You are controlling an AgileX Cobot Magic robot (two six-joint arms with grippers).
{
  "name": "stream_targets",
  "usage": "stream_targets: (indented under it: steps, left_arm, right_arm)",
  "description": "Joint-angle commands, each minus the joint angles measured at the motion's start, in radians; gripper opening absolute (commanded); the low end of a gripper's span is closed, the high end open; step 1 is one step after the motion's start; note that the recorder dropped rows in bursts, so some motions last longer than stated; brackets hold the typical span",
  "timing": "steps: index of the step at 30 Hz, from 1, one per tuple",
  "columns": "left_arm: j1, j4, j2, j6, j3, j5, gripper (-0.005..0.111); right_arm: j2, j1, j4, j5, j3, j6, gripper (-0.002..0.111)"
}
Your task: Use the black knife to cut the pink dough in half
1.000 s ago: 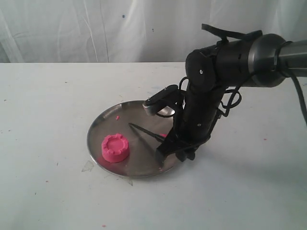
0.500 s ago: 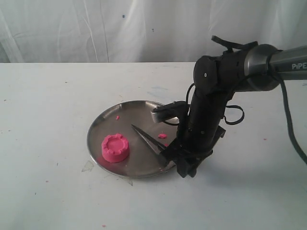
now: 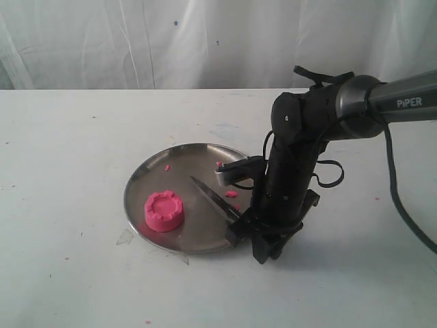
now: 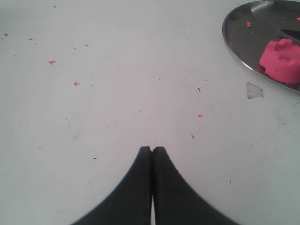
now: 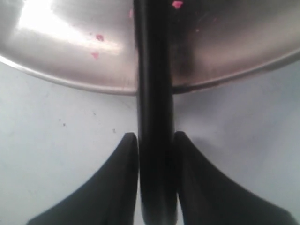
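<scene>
The right pincer is clamped on the black knife; the left pincer is closed and empty. The pink dough sits at the steel plate's eight o'clock. A tilted blade could shove the puck off the plate.

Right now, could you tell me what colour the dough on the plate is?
Bright pink dough, seen best in the exterior view.

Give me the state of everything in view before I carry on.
Pink dough: whole, uncut, sitting on the plate.
Black knife: held by its handle, blade over the plate, clear of the dough.
Steel plate: flat on the table, a few pink crumbs on it.
Right hand: shut on the knife handle.
Left hand: shut, empty, over bare table.
</scene>
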Motion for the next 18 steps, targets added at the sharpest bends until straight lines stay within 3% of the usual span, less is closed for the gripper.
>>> stream_targets:
  steps: [1,5,9,18]
  left_arm:
    - [-0.008,-0.008,-0.005,0.000,0.003,0.011,0.000]
    - [-0.008,-0.008,-0.005,0.000,0.003,0.011,0.000]
    - [-0.008,-0.008,-0.005,0.000,0.003,0.011,0.000]
    - [-0.008,-0.008,-0.005,0.000,0.003,0.011,0.000]
  right_arm:
    - [-0.002,-0.007,-0.001,-0.014,0.002,-0.012,0.030]
    - [-0.002,-0.007,-0.020,-0.016,0.002,-0.012,0.028]
    - [-0.004,-0.007,-0.020,-0.020,0.002,-0.012,0.002]
    - [-0.040,-0.007,-0.049,-0.044,-0.006,-0.010,0.000]
